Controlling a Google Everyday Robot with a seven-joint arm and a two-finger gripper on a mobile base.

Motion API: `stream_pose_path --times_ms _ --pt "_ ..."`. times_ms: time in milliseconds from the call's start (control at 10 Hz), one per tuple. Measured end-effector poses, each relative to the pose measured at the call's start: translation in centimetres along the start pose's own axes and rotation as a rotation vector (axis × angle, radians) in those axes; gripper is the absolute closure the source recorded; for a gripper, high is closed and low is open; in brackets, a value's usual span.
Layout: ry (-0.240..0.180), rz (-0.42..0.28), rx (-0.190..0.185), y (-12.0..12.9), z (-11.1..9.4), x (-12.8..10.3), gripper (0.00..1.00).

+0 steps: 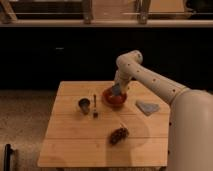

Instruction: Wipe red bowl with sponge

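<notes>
**The sponge (116, 91) held in the red bowl (113, 99)**

On the table (65, 145), a dark cup (84, 103) and a thin utensil (94, 106) are set left of the red bowl. The sponge is pinched by the hand (116, 89), down inside the bowl. A folded cloth (148, 107) is laid further right.

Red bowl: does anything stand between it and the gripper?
Nothing visible does. The gripper, sponge at its tip, is directly over the red bowl; the dark cup, fork and cloth lie off to its sides.
</notes>
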Motion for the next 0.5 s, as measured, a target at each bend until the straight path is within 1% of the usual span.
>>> stream_pose_path --times_ms 300,500 --pt "-0.001 -0.001 -0.005 0.18 0.32 0.12 1.0" --pt "0.009 0.011 -0.02 0.67 1.07 0.62 1.0"
